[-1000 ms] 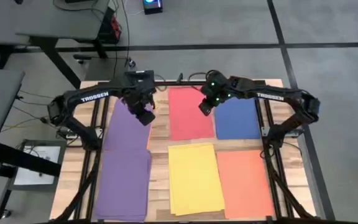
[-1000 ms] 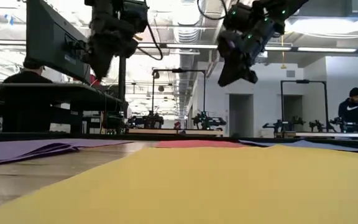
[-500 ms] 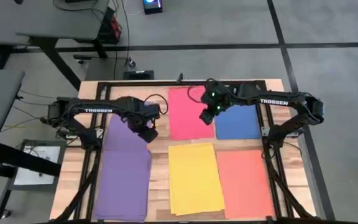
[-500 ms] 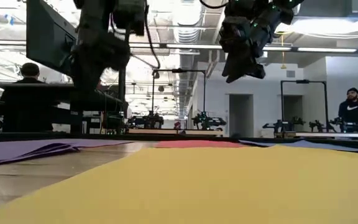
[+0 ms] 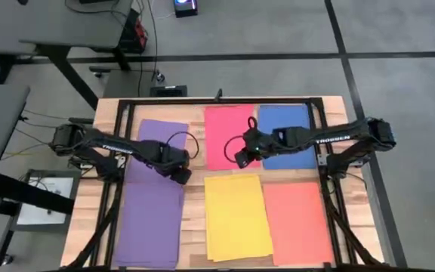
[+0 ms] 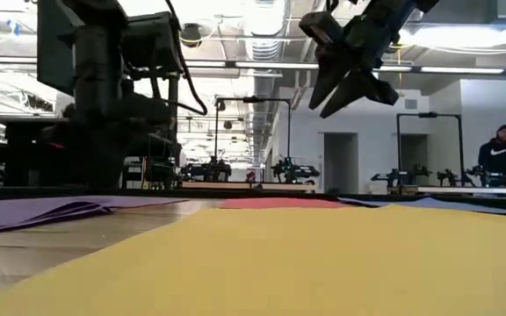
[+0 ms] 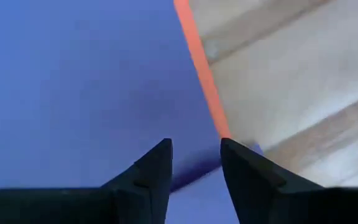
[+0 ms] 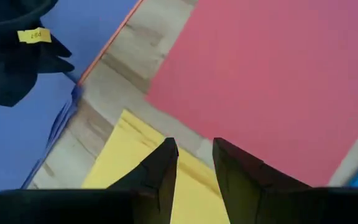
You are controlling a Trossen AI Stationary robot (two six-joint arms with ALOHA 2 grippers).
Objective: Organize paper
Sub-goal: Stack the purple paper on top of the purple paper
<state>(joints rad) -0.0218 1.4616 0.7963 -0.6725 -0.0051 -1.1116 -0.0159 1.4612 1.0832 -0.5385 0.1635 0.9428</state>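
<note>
Coloured paper lies flat on the wooden table: purple sheets point(image 5: 151, 204) at the left, red point(image 5: 229, 136) and blue point(image 5: 287, 136) at the far side, yellow point(image 5: 236, 215) and orange point(image 5: 297, 223) near. My left gripper point(image 5: 180, 175) is low over the purple paper's right edge point(image 7: 185, 93), fingers a little apart; an orange strip point(image 7: 201, 68) shows under that edge. My right gripper point(image 5: 240, 160) hangs open well above the table point(image 6: 348, 92), over the red sheet's near edge point(image 8: 185, 134) and the yellow sheet's far edge. My left gripper point(image 7: 196, 144) points down at the purple paper's right edge, one fingertip over the purple and one close to the edge. Whether the fingertips touch the paper I cannot tell.
A black frame point(image 5: 319, 143) runs along the table's sides and far edge. Bare wood point(image 5: 193, 151) shows between the purple and red sheets. Beyond the table the room holds other benches and a person point(image 6: 499, 154) at the far right.
My left gripper has gone down and toward the table's near edge, ending low at the purple paper's right edge. My right gripper has moved toward the near edge and a little left, from the red and blue sheets to the red sheet's near edge, staying high.
</note>
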